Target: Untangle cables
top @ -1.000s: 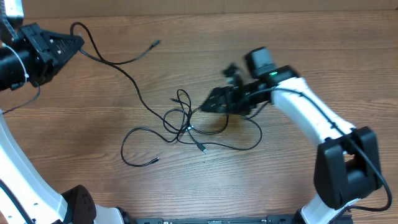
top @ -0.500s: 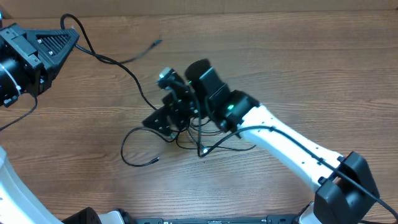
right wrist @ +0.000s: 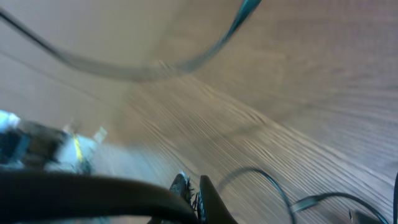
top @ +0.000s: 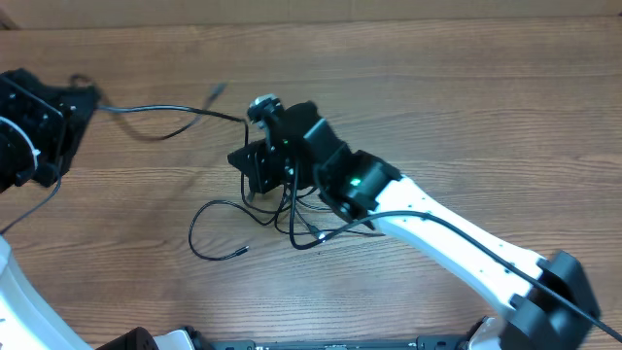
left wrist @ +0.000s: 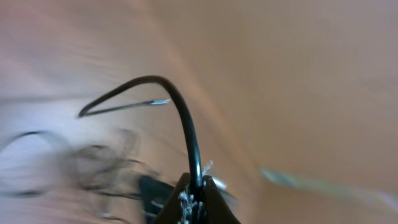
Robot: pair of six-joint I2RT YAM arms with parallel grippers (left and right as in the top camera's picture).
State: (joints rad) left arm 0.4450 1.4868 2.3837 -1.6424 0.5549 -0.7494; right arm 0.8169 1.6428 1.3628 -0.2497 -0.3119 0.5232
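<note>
Wood-grain table [top: 486,107] carries the whole work area. Right arm [top: 457,238] reaches diagonally across it from the lower right, placing the right gripper [top: 255,167] over the upper-left edge of the knot [top: 292,216], the tangled black loops near the table centre. In the right wrist view the fingertips appear pressed together with a thick blurred strand running into them, so this gripper is judged closed well above the knot, though blur limits certainty. Left gripper [top: 80,102] sits at the far left edge, grasping the upper strand [top: 160,115]; the left wrist view shows it pinched between closed fingers [left wrist: 180,202]. This strand spans from the left gripper towards the right gripper. A slack loop [top: 199,228] lies left of and below the knot and ends in a small plug [top: 243,250]; a second free plug [top: 216,90] lies just above the upper strand. Probable faults: separating the grippers along one connected cable could cinch the knot instead of opening it; a plug could snag inside a loop; excess tension could pull the thin strand out of the fingers.
</note>
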